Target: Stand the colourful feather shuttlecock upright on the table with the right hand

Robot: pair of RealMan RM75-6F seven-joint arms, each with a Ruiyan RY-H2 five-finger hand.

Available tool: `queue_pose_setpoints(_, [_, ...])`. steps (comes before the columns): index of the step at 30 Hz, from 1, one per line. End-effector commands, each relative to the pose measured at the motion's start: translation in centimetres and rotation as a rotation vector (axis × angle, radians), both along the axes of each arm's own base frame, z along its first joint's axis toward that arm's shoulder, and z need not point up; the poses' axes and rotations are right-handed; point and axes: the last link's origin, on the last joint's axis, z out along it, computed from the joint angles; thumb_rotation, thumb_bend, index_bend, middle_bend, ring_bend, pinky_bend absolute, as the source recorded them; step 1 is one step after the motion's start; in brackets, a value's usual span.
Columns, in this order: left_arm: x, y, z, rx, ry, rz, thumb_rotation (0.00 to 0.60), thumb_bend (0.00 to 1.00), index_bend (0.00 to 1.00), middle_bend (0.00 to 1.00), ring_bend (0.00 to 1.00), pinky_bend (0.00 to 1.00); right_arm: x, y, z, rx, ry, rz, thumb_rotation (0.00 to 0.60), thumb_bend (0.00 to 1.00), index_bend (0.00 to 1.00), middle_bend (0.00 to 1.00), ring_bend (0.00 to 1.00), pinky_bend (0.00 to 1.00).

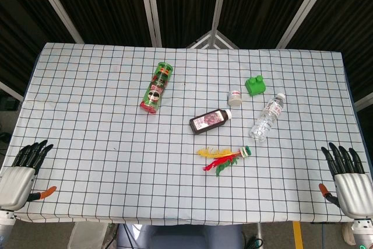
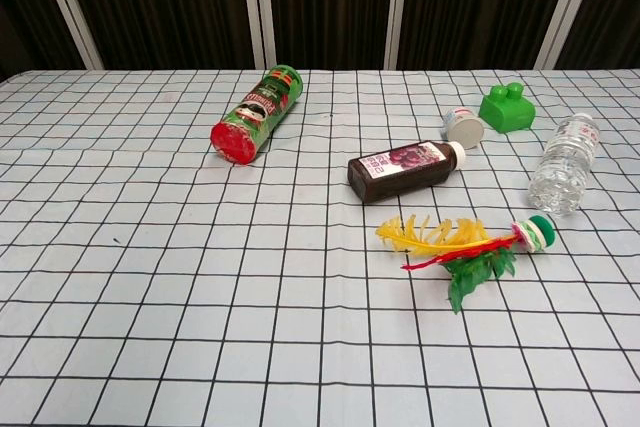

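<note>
The feather shuttlecock [image 1: 224, 158] [image 2: 462, 245] lies on its side on the checked tablecloth, yellow, red and green feathers pointing left and its green-and-white base to the right. My right hand [image 1: 347, 176] rests at the table's front right corner, fingers spread and holding nothing, well to the right of the shuttlecock. My left hand [image 1: 22, 170] sits at the front left corner, also with fingers apart and empty. Neither hand shows in the chest view.
A dark juice bottle [image 1: 210, 121] [image 2: 405, 169] lies just behind the shuttlecock. A clear water bottle [image 1: 268, 116] [image 2: 562, 164] lies to its right. Further back are a small white jar [image 1: 235, 97], a green block [image 1: 254, 84] and a green crisp can [image 1: 156, 88] on its side.
</note>
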Motion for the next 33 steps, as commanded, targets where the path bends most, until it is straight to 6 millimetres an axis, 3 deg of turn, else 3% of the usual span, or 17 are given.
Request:
queue_pose_setpoints(1, [0.0, 0.0, 0.0, 0.000, 0.000, 0.000, 0.600, 0.00, 0.00, 0.00, 0.00, 0.00, 0.0, 0.0, -0.1, 0.002, -0.004, 0.001, 0.600, 0.31, 0.00, 0.00, 0.00, 0.00])
queue_pose_setpoints(5, [0.0, 0.0, 0.0, 0.000, 0.000, 0.001, 0.600, 0.00, 0.00, 0.00, 0.00, 0.00, 0.2, -0.1, -0.3, 0.007, -0.018, 0.006, 0.600, 0.31, 0.00, 0.00, 0.00, 0.00])
queue_pose_setpoints(9, [0.0, 0.0, -0.1, -0.002, -0.001, 0.000, 0.600, 0.00, 0.00, 0.00, 0.00, 0.00, 1.7, -1.1, -1.1, 0.027, -0.099, 0.063, 0.600, 0.31, 0.02, 0.00, 0.00, 0.00])
queue_pose_setpoints(14, [0.1, 0.1, -0.1, -0.005, -0.002, 0.001, 0.600, 0.00, 0.00, 0.00, 0.00, 0.00, 4.4, -3.1, -2.8, 0.075, -0.222, 0.155, 0.600, 0.31, 0.26, 0.04, 0.00, 0.00])
queue_pose_setpoints(17, [0.1, 0.1, -0.2, -0.005, -0.002, 0.003, 0.600, 0.00, 0.00, 0.00, 0.00, 0.00, 6.3, -4.6, -4.5, 0.110, -0.278, 0.198, 0.600, 0.31, 0.37, 0.14, 0.00, 0.00])
queue_pose_setpoints(23, [0.0, 0.1, 0.0, -0.002, -0.010, 0.008, 0.600, 0.00, 0.00, 0.00, 0.00, 0.00, 9.4, -6.9, -9.1, 0.195, -0.346, 0.221, 0.600, 0.31, 0.48, 0.21, 0.00, 0.00])
queue_pose_setpoints(33, [0.0, 0.2, 0.0, -0.013, -0.015, 0.012, 0.600, 0.00, 0.00, 0.00, 0.00, 0.00, 12.4, -8.0, -17.5, 0.302, -0.392, 0.182, 0.600, 0.31, 0.51, 0.23, 0.00, 0.00])
